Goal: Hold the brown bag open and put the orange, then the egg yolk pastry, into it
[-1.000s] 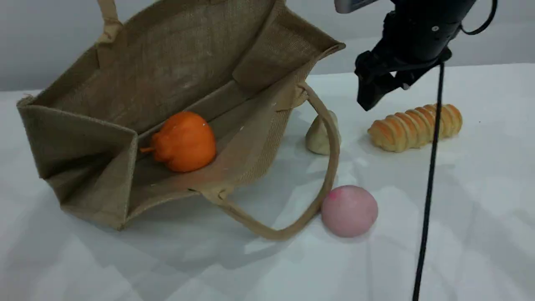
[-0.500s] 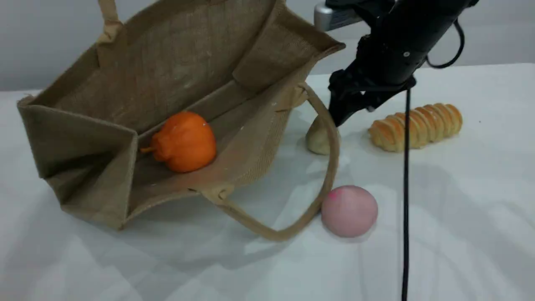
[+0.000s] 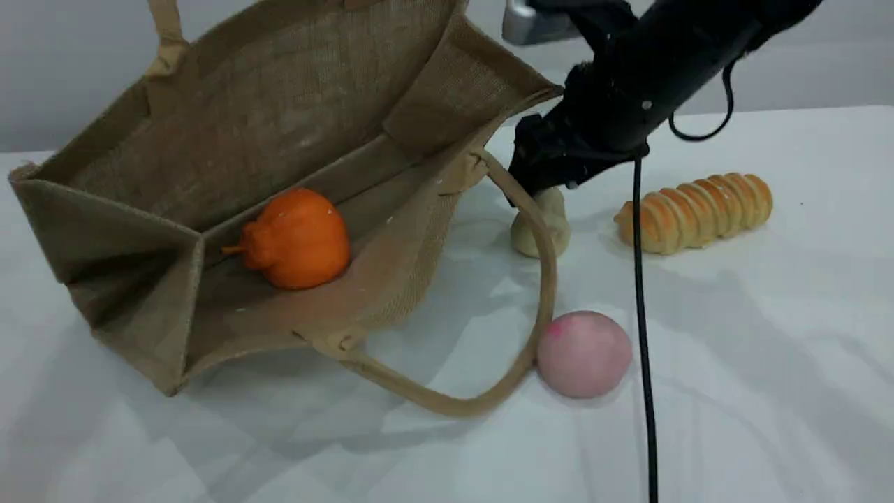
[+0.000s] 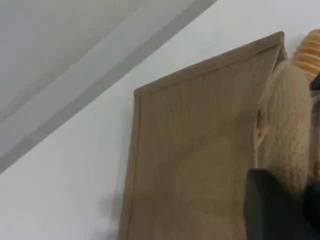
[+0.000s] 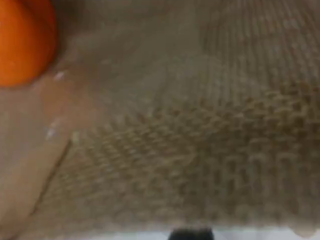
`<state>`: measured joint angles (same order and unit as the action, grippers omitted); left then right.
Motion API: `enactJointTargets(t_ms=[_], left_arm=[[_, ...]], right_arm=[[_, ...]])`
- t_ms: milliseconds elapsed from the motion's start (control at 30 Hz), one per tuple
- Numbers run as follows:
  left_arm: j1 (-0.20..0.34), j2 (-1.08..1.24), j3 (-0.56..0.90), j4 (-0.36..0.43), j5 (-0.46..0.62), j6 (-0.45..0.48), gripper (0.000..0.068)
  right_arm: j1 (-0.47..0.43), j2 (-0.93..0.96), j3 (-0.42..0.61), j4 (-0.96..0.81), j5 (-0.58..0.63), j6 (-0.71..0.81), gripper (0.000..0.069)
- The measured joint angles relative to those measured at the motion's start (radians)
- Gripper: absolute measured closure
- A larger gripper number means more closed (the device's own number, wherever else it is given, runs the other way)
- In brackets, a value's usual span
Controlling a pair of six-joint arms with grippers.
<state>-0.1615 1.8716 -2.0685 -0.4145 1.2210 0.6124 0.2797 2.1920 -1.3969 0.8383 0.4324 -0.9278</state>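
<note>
While left fingers (image 4: 280,210) pinch the handle (image 4: 287,125), right fingers (image 3: 534,188) (spread wide) hover at pastry (image 3: 538,227).

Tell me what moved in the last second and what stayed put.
The right pincer came down and leftward, now at the top of the egg yolk pastry, jaws open. The brown bag shifted slightly left, carrying the orange along. The pink ball and bread roll stayed.
</note>
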Motion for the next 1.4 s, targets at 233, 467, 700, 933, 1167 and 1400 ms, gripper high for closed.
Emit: enactJointTargets(t_ms=[233, 467, 700, 933, 1167, 1400], left_arm=[[0.0, 0.0, 0.0, 0.0, 0.0, 0.0, 0.0596], [0.0, 0.0, 0.0, -0.001, 0.0, 0.0, 0.0596], [0.0, 0.0, 0.0, -0.004, 0.0, 0.0, 0.0596], [0.0, -0.001, 0.0, -0.004, 0.0, 0.0, 0.0596], [0.0, -0.001, 0.0, -0.004, 0.0, 0.0, 0.0596], [0.0, -0.001, 0.0, -0.004, 0.0, 0.0, 0.0596]], right_arm=[[0.0, 0.06, -0.06, -0.003, 0.003, 0.001, 0.0172], [0.0, 0.091, -0.071, -0.002, -0.021, 0.0, 0.0209], [0.0, 0.112, -0.077, -0.015, -0.019, 0.0, 0.0316], [0.0, 0.112, -0.077, -0.031, -0.014, 0.0, 0.053], [0.0, 0.112, -0.076, -0.031, -0.014, 0.003, 0.0648], [-0.019, 0.055, -0.067, -0.091, 0.034, 0.076, 0.0664]])
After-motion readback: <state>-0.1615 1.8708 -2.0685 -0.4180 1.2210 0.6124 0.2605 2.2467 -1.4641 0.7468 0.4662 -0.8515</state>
